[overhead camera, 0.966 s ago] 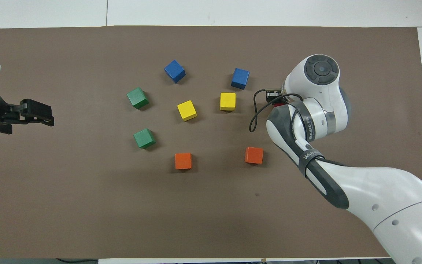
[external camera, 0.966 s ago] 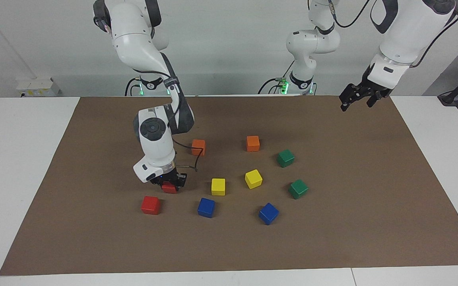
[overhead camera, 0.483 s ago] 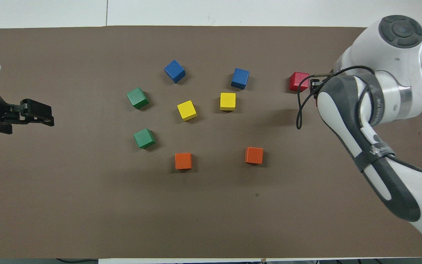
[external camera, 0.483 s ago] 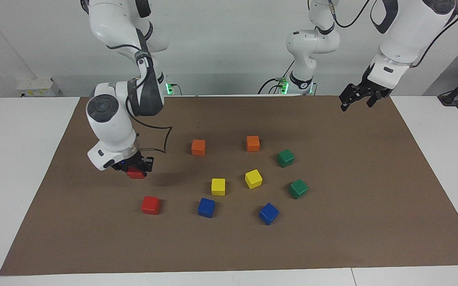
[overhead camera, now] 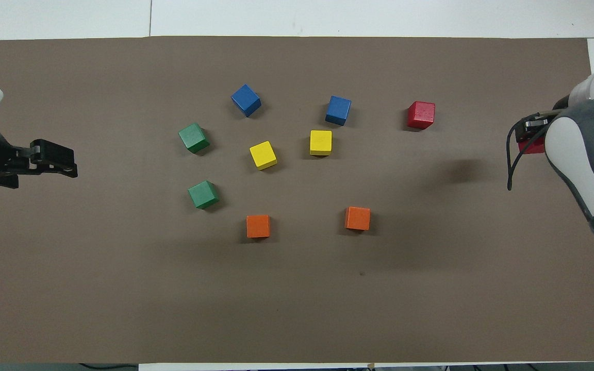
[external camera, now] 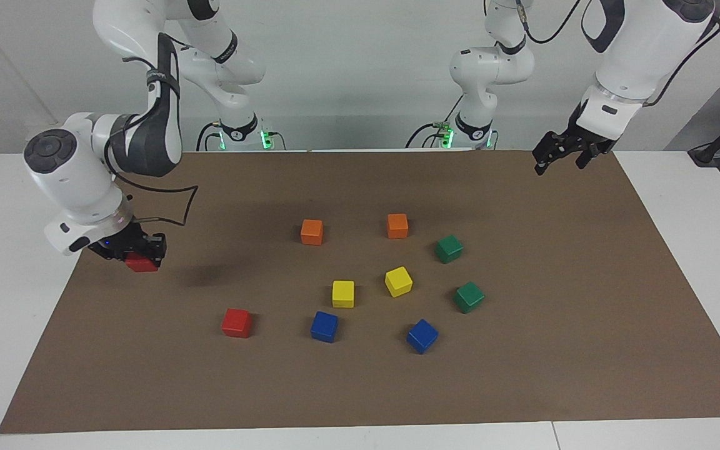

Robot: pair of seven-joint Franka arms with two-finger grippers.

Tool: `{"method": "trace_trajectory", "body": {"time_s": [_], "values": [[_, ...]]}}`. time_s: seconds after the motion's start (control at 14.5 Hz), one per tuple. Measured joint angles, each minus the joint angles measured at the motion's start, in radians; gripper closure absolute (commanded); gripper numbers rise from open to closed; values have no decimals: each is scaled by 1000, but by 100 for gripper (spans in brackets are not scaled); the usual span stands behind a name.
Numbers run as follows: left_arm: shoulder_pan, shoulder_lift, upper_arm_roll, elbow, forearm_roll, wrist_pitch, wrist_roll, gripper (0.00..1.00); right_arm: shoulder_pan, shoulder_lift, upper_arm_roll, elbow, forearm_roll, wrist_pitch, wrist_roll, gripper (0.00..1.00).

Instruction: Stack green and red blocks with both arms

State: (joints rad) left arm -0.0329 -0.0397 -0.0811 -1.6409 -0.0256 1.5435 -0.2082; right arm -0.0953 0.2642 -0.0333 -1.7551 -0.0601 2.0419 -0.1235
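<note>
Right claw (external camera: 138, 255) is gripping a red block (external camera: 142, 263) and has swung it away from the cluster, out over the mat's edge (external camera: 79, 275) at the right arm's end of the table. That looks like a carry, maybe toward a stacking spot. The elbow is bent low with the wrist pointing down. Left claw (external camera: 560, 152) waits, open and empty, over the middle of the mat's edge at its own end. Farther out lie both green blocks (external camera: 448, 248) (external camera: 469, 297), then the second red block (external camera: 237, 322), untouched.
</note>
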Motion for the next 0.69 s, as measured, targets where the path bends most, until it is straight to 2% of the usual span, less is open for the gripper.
{"method": "trace_trajectory", "body": {"time_s": [0.14, 0.28, 0.41, 0.69], "values": [[-1, 0, -6, -1, 0, 0, 0, 0, -1, -3, 3, -96, 0, 141, 0, 100], [-3, -1, -12, -11, 0, 10, -1, 0, 0, 6, 7, -157, 0, 229, 0, 100], [-35, -4, -17, -52, 0, 90, -48, 0, 0, 34, 7, -176, 0, 287, 17, 100], [-171, 6, -26, -199, 0, 278, -258, 0, 0, 102, 7, -177, 0, 377, 96, 100]]}}
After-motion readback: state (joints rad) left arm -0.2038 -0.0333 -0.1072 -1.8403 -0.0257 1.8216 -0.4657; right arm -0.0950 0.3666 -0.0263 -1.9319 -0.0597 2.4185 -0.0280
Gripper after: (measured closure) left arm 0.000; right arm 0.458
